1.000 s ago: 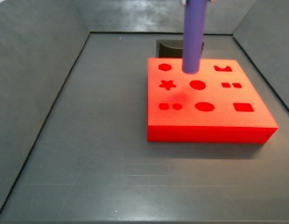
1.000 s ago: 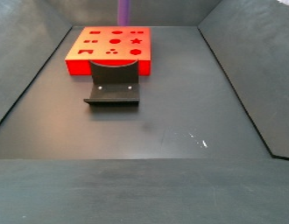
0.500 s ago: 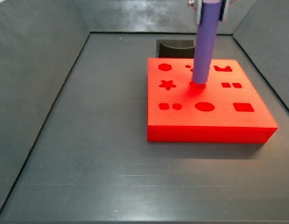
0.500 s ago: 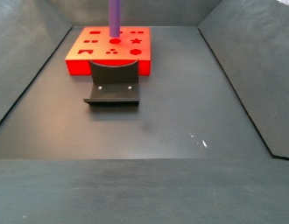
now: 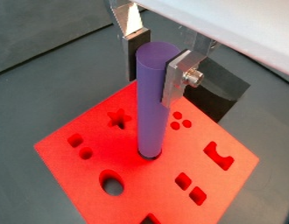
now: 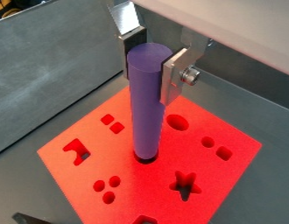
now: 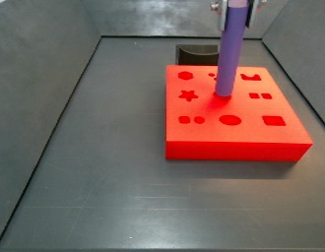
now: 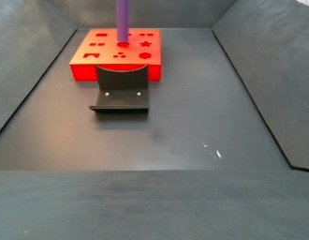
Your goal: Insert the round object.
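Now end effector [image 5: 157,54] grips purple peg [image 5: 151,105] top, upright.

The dark surface [image 8: 183,122] carries a red block [image 8: 117,53] and, just beside it, the fixture [image 8: 121,92]; the gripper [image 5: 157,58] is above the block.

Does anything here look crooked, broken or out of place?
Nothing stands out. The gripper holds the purple peg upright, its tip at a round hole in the red block, which sits flat and intact.
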